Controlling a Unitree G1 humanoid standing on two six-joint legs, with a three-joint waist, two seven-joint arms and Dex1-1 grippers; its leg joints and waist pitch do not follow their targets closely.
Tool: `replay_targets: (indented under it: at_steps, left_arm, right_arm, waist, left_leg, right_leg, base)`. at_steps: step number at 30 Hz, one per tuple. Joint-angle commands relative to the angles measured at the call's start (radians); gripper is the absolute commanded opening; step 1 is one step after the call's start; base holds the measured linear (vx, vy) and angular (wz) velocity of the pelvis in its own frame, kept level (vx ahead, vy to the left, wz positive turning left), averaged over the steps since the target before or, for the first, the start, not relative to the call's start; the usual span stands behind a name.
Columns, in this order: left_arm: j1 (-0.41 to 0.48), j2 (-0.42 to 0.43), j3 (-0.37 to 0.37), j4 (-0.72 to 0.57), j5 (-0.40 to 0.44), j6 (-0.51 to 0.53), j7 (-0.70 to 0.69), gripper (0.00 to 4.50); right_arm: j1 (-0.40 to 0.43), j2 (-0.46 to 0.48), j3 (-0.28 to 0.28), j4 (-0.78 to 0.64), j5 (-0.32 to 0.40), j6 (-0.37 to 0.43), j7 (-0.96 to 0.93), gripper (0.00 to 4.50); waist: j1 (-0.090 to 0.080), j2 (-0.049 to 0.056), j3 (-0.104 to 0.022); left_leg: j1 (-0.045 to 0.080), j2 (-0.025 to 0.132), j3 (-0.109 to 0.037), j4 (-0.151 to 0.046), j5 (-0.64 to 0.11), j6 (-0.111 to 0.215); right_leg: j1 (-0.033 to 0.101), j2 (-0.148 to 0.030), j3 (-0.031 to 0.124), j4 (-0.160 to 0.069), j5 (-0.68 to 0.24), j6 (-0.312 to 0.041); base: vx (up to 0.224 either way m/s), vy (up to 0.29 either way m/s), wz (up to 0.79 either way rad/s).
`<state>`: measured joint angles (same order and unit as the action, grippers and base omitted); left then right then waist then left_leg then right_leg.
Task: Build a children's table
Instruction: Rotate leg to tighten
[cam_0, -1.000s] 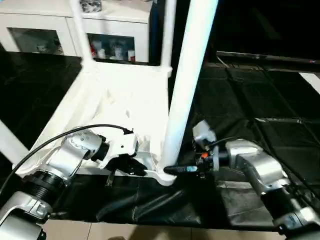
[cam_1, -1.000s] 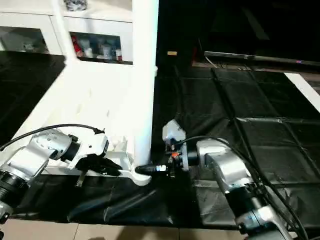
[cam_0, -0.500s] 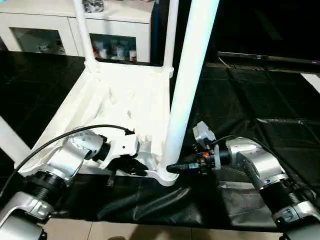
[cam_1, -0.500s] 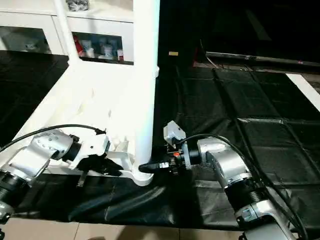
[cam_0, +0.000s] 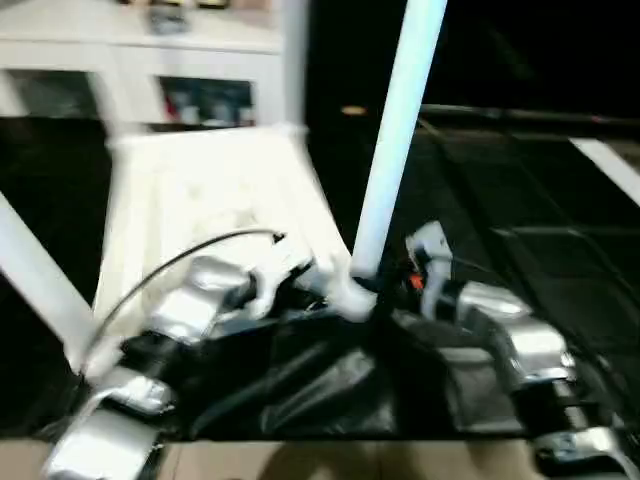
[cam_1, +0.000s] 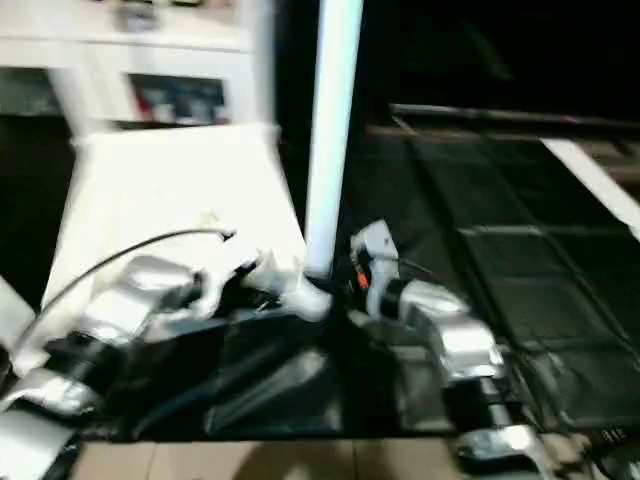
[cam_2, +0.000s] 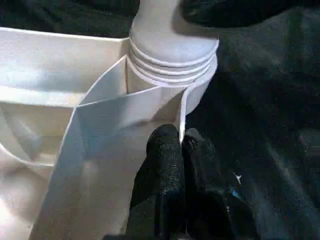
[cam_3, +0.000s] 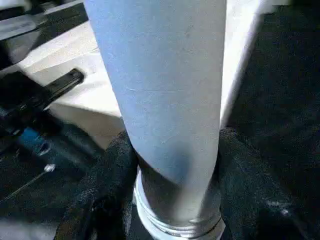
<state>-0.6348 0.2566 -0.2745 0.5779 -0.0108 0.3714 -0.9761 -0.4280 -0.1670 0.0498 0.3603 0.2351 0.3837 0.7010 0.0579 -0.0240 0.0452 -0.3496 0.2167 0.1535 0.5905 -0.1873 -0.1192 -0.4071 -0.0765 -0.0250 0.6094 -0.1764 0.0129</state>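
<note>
Here right gripper (cam_3: 170, 165) straddles leg (cam_3: 165, 90), apparently seated in corner socket (cam_2: 172, 60).

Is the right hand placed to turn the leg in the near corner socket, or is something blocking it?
Probably yes: the right hand already has its fingers on either side of the leg just above the socket. The left hand pinches the tabletop rim beside it, clear.

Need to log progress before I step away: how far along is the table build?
Mostly assembled. The tabletop lies upside down on the black sheet, with legs standing at the far corners and one at the left edge. In hand: the right gripper grips the near-corner leg just above its socket, while the left gripper pinches the tabletop rim. Left: finish seating that leg, then flip the table.
</note>
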Motion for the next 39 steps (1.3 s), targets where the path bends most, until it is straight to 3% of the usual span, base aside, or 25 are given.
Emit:
replay_targets:
  at_steps: [1,3,6,7,10,14,16,17,21,22,23,25,27,33,35,39]
  left_arm:
    - [-0.068,-0.092,0.024,0.004,-0.018,-0.002,0.109,0.0]
    - [-0.07,-0.096,0.017,0.01,0.003,-0.014,0.128,0.0]
    - [-0.066,-0.085,-0.004,0.006,0.028,-0.019,0.125,0.0]
    - [-0.062,-0.076,-0.008,0.002,0.03,-0.017,0.114,0.0]
    - [-0.052,-0.039,-0.018,-0.001,0.038,-0.049,0.067,0.0]
    - [-0.038,-0.004,-0.031,-0.008,0.038,-0.075,0.004,0.0]
    - [-0.02,0.031,-0.051,-0.03,0.036,-0.115,-0.075,0.0]
    - [-0.008,0.057,-0.065,-0.047,0.032,-0.145,-0.134,0.0]
    - [0.014,0.12,-0.098,-0.065,0.024,-0.231,-0.272,0.0]
    - [0.014,0.12,-0.098,-0.065,0.024,-0.231,-0.274,0.0]
    - [0.02,0.146,-0.11,-0.073,0.009,-0.247,-0.341,0.0]
    - [0.025,0.168,-0.122,-0.082,0.0,-0.249,-0.393,0.0]
    - [0.027,0.176,-0.126,-0.086,-0.002,-0.249,-0.413,0.0]
    - [0.032,0.22,-0.17,-0.103,-0.001,-0.287,-0.544,0.0]
    - [0.03,0.23,-0.185,-0.105,0.006,-0.303,-0.57,0.0]
    - [0.029,0.235,-0.195,-0.106,0.015,-0.316,-0.589,0.0]
  right_arm:
    - [-0.045,0.167,0.082,0.056,-0.021,0.072,-0.145,1.96]
    - [-0.074,0.208,0.079,0.093,-0.053,0.065,-0.216,1.96]
    - [-0.079,0.222,0.083,0.094,-0.053,0.044,-0.202,1.96]
    - [-0.069,0.205,0.093,0.079,-0.055,0.021,-0.172,2.31]
    - [-0.024,0.139,0.111,0.035,-0.067,-0.034,-0.076,2.72]
    - [0.011,0.074,0.109,-0.014,-0.056,-0.04,0.0,2.95]
    - [0.032,0.02,0.1,-0.056,-0.028,-0.04,0.075,3.22]
    - [0.042,-0.018,0.094,-0.079,-0.011,-0.044,0.128,3.26]
    - [0.051,-0.127,0.103,-0.111,0.01,-0.035,0.291,3.63]
    - [0.051,-0.128,0.103,-0.111,0.01,-0.035,0.294,3.68]
    - [0.054,-0.188,0.132,-0.123,0.006,-0.042,0.387,3.76]
    - [0.055,-0.219,0.148,-0.129,0.009,-0.052,0.441,3.76]
    - [0.055,-0.231,0.155,-0.134,0.013,-0.053,0.464,3.76]
    - [0.034,-0.259,0.192,-0.111,0.029,-0.094,0.587,3.76]
    - [0.027,-0.261,0.205,-0.104,0.04,-0.088,0.627,3.42]
    - [0.011,-0.259,0.229,-0.092,0.033,-0.094,0.663,3.27]
  waist:
    - [-0.001,0.006,-0.053]
    - [-0.014,0.006,-0.056]
    - [-0.016,0.009,-0.057]
    - [-0.015,0.005,-0.058]
    - [-0.008,0.008,-0.062]
    - [0.001,0.011,-0.065]
    - [0.006,0.01,-0.062]
    - [0.009,0.019,-0.061]
    - [0.015,0.014,-0.058]
    - [0.02,0.016,-0.058]
    - [0.027,0.023,-0.058]
    - [0.033,0.024,-0.059]
    - [0.036,0.022,-0.06]
    - [0.04,0.016,-0.059]
    - [0.042,0.015,-0.059]
    - [0.045,0.016,-0.059]
  left_leg:
    - [-0.008,-0.014,0.009,-0.083,-0.311,-0.011]
    - [-0.014,-0.016,0.004,-0.086,-0.302,-0.029]
    - [-0.012,-0.011,0.006,-0.084,-0.288,-0.014]
    - [-0.013,-0.011,0.007,-0.083,-0.279,-0.011]
    - [-0.01,-0.008,0.013,-0.079,-0.209,0.01]
    - [-0.009,-0.008,0.016,-0.076,-0.144,0.03]
    - [-0.008,-0.005,0.016,-0.078,-0.162,0.036]
    - [-0.006,-0.005,0.015,-0.08,-0.182,0.031]
    - [-0.001,0.0,0.016,-0.083,-0.235,0.024]
    - [0.003,0.002,0.017,-0.083,-0.24,0.024]
    - [0.006,0.002,0.018,-0.081,-0.24,0.023]
    - [0.006,0.004,0.02,-0.079,-0.231,0.021]
    - [0.0,0.003,0.02,-0.08,-0.223,0.019]
    - [0.0,0.004,0.021,-0.08,-0.224,0.019]
    - [0.001,0.006,0.021,-0.08,-0.228,0.022]
    - [0.0,0.006,0.022,-0.08,-0.217,0.019]
  right_leg:
    - [0.031,-0.035,0.014,-0.097,-0.481,-0.112]
    - [0.039,-0.036,0.009,-0.092,-0.473,-0.115]
    - [0.041,-0.035,0.01,-0.087,-0.352,-0.147]
    - [0.044,-0.035,0.01,-0.085,-0.332,-0.154]
    - [0.052,-0.035,0.012,-0.075,-0.19,-0.2]
    - [0.06,-0.032,0.012,-0.063,-0.066,-0.236]
    - [0.063,-0.033,0.012,-0.064,-0.078,-0.239]
    - [0.06,-0.036,0.012,-0.065,-0.103,-0.241]
    - [0.054,-0.036,0.012,-0.073,-0.181,-0.235]
    - [0.053,-0.036,0.013,-0.072,-0.184,-0.234]
    - [0.049,-0.036,0.014,-0.07,-0.171,-0.241]
    - [0.05,-0.035,0.014,-0.065,-0.125,-0.253]
    - [0.055,-0.035,0.011,-0.06,-0.108,-0.262]
    - [0.054,-0.038,0.011,-0.062,-0.154,-0.253]
    - [0.053,-0.038,0.01,-0.061,-0.16,-0.256]
    - [0.052,-0.037,0.011,-0.06,-0.149,-0.257]
  base:
    - [0.0,0.0,0.0]
    - [0.0,0.0,0.0]
    - [0.0,0.0,0.0]
    - [0.0,0.0,0.0]
    - [0.017,-0.004,0.01]
    - [0.0,0.0,0.0]
    - [0.0,0.0,0.0]
    - [0.0,0.0,0.0]
    - [0.0,0.0,0.0]
    - [0.0,0.0,0.0]
    - [0.0,0.0,0.0]
    - [0.0,0.0,0.0]
    - [0.0,0.0,0.0]
    - [0.0,0.0,0.0]
    - [0.0,0.0,0.0]
    - [0.0,0.0,0.0]
